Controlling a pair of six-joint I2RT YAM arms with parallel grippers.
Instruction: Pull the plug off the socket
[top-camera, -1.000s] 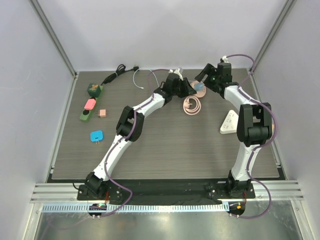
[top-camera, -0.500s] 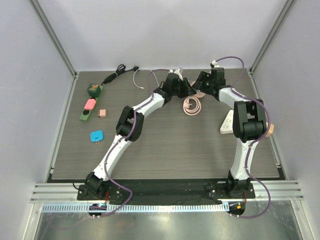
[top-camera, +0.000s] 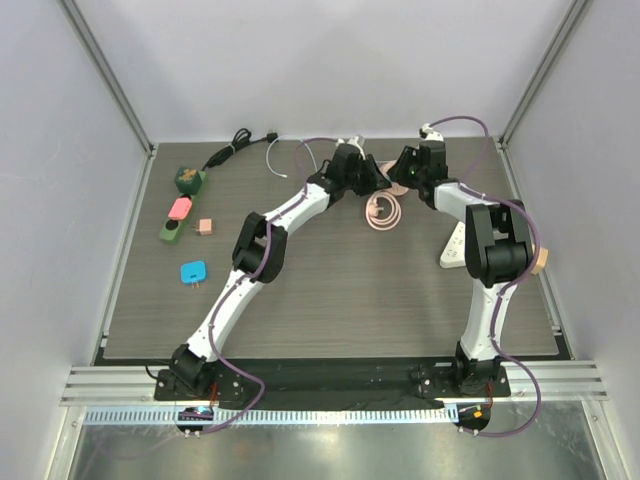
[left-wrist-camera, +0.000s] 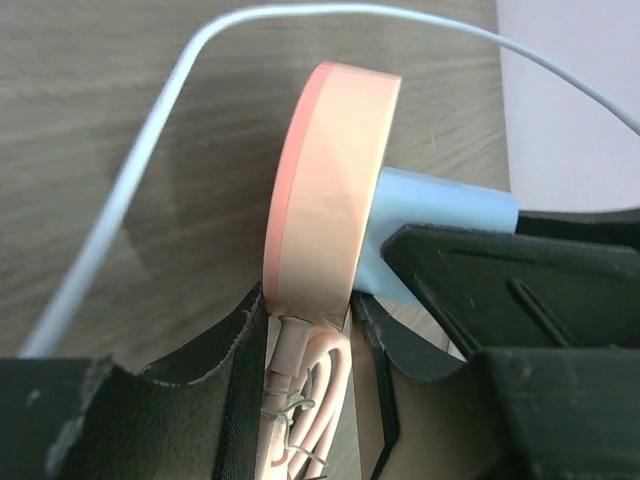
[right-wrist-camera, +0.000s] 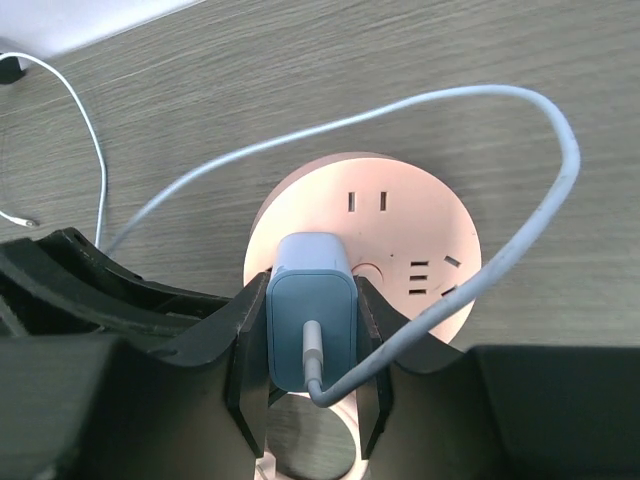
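The round pink socket stands on its edge near the back of the table. My left gripper is shut on its rim where the coiled pink cord leaves it. A light blue plug sits in the socket's face. My right gripper is shut on the plug, one black finger flat against each side. The plug's pale cable loops over the socket. In the top view the two grippers meet nose to nose and hide the plug.
Along the left side lie a green block, a pink adapter, a small pink cube and a blue adapter. A black cable and a white cable lie at the back. A white power strip lies at the right.
My right gripper has come down to the socket and closed its jaws on the blue plug. The left gripper and the socket have stayed put.
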